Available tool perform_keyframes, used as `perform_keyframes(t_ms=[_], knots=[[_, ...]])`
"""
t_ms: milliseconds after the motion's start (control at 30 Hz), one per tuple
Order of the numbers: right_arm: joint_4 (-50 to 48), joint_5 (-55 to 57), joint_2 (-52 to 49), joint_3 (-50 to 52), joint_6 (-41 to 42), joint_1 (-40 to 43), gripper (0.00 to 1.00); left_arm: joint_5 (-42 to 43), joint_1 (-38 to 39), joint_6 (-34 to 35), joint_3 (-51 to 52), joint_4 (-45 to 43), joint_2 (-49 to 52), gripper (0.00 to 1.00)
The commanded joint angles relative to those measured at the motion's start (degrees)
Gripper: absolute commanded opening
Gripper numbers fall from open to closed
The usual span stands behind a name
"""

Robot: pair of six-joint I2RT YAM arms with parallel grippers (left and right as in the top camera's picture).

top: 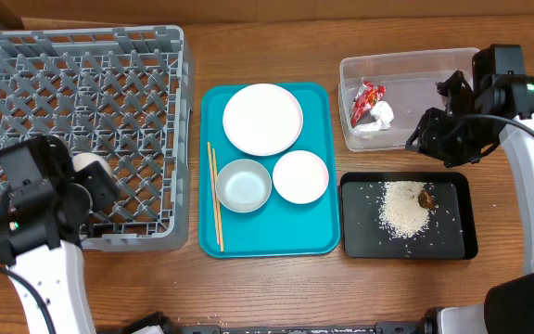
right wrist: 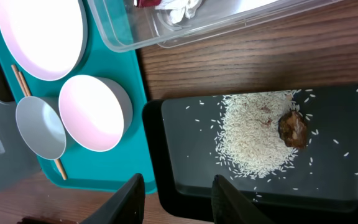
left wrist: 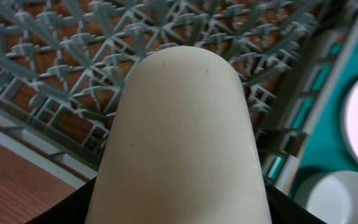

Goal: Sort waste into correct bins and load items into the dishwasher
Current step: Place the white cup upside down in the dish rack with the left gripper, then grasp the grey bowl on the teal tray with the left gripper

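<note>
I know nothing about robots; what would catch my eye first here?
The bright teal tray in the middle, carrying a white plate, bowls and chopsticks. To its right, a heap of white rice lies in a black tray. On the left, the left gripper holds a cream rounded dish over the big grey rack.

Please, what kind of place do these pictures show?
Probably a lab tabletop staged as a kitchen clean-up station: a grey dish rack, a teal tray holding dishes, and a black tray of loose rice on a wooden table.
</note>
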State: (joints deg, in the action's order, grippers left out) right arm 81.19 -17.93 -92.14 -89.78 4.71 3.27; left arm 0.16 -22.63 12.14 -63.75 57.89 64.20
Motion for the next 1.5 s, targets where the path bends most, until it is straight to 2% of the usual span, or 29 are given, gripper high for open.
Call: perform_keyframes(t_ms=[0,167,200,367,533,700,800,1000,1200,1367,1467], knots=[[0.0,0.7,1.0,-0.4,-0.1,-0.8,0.37,-2.4,-1.9,1.2,-1.2,-0.8,4.7,0.04],[0.6,0.7,1.0,-0.4,-0.1,-1.0,0.37,-6.2,-2.1,1.2,-1.2,-2.3,12.3,0.04],[0.6,0.7,1.0,-0.4,-0.1,-1.0,0.37,-6.1,-2.1,1.2,-1.2,-2.6,13.7,0.11],[0.7,0.7,1.0,-0.4,-0.1,-1.0,0.37,-4.5,-2.1,1.1,-1.2,-4.2,18.3,0.80],[1.1,0.8,1.0,-0.4,-0.1,-1.0,0.37,2.6,-2.1,-0.4,-3.7,-5.7,17.8,1.00],[1.5,0.8,1.0,-0.4,-0.3,-1.0,0.37,13.4,-0.4,-2.4,-7.7,-4.1,14.4,1.00],[1.5,0.8,1.0,-0.4,-0.3,-1.0,0.38,16.2,3.8,-2.8,-8.0,-4.4,11.1,1.00],[1.5,0.8,1.0,-0.4,-0.3,-1.0,0.38,12.7,19.7,-3.4,-7.9,-4.1,9.2,1.00],[1.5,0.8,1.0,-0.4,-0.3,-1.0,0.38,7.9,36.0,-3.4,-6.6,-4.6,15.1,1.00],[1.5,0.8,1.0,-0.4,-0.3,-1.0,0.38,5.5,44.1,-3.4,-6.6,-4.6,22.9,1.00],[1.5,0.8,1.0,-0.4,-0.3,-1.0,0.38,5.2,47.3,-3.4,-6.6,-4.8,27.8,0.96]])
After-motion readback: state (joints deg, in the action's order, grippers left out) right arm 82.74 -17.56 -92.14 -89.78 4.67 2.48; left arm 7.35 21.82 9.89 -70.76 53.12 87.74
